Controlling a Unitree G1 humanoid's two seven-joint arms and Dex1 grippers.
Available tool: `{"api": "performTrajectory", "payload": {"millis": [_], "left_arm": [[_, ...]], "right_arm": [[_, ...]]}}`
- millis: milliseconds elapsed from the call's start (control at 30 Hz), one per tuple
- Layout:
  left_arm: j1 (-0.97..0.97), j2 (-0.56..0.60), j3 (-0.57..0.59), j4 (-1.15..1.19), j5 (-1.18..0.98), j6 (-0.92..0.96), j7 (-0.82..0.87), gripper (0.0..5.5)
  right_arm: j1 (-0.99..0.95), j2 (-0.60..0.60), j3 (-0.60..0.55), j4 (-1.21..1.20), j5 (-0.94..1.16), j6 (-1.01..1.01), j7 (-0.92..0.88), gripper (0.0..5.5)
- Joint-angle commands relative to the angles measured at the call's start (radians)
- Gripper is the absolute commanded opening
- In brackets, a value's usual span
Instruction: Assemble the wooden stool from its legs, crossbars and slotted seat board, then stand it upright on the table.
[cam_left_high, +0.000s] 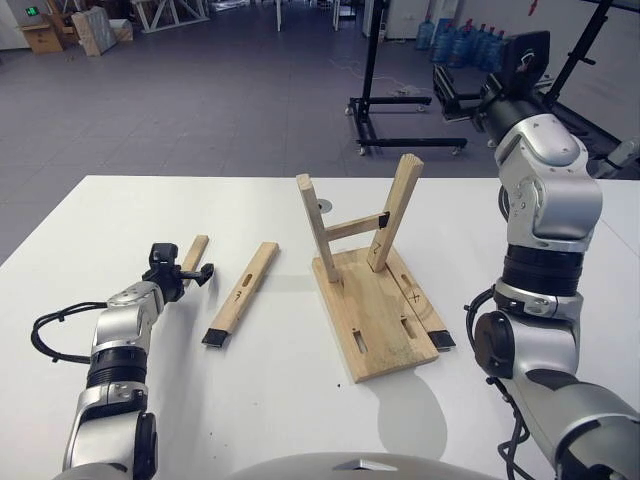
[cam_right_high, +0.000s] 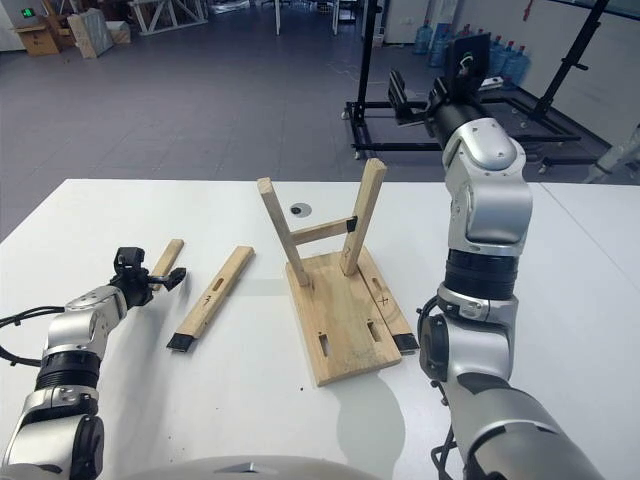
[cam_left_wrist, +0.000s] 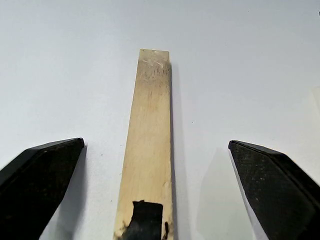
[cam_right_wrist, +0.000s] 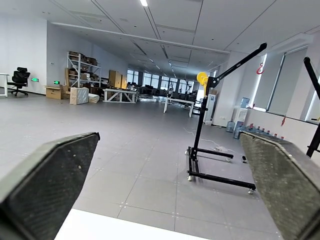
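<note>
The slotted seat board (cam_left_high: 372, 318) lies flat mid-table. Two legs (cam_left_high: 318, 230) (cam_left_high: 396, 210) stand up from it, joined by a crossbar (cam_left_high: 353, 228). Another wooden piece with a black end (cam_left_high: 424, 304) lies against the board's right edge. A loose slotted leg (cam_left_high: 243, 291) lies to the left of the board. Further left lies a short crossbar (cam_left_wrist: 150, 135), and my left gripper (cam_left_wrist: 156, 145) is low over its near end, open, a finger on each side. My right gripper (cam_right_wrist: 170, 190) is raised high above the table's right side, open and holding nothing, facing the room.
The white table (cam_left_high: 120, 210) has a small round hole (cam_left_high: 322, 207) behind the stool parts. A black wheeled stand (cam_left_high: 405, 110) and water bottles (cam_left_high: 455, 40) are on the floor beyond the far edge. Bare tabletop lies in front of the board.
</note>
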Motion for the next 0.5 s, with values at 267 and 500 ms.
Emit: {"api": "performTrajectory", "payload": {"millis": [267,500], "left_arm": [[0.055,0.001,-0.029,0.041,-0.017,-0.056,-0.026,4.44],[0.064,0.0,-0.041,0.108,0.005,-0.113,0.014,3.28]], "right_arm": [[0.029,-0.002,0.028,-0.013,0.059,0.034,-0.021,5.13],[0.02,0.002,0.033,-0.001,0.081,0.034,-0.035,5.13]]}}
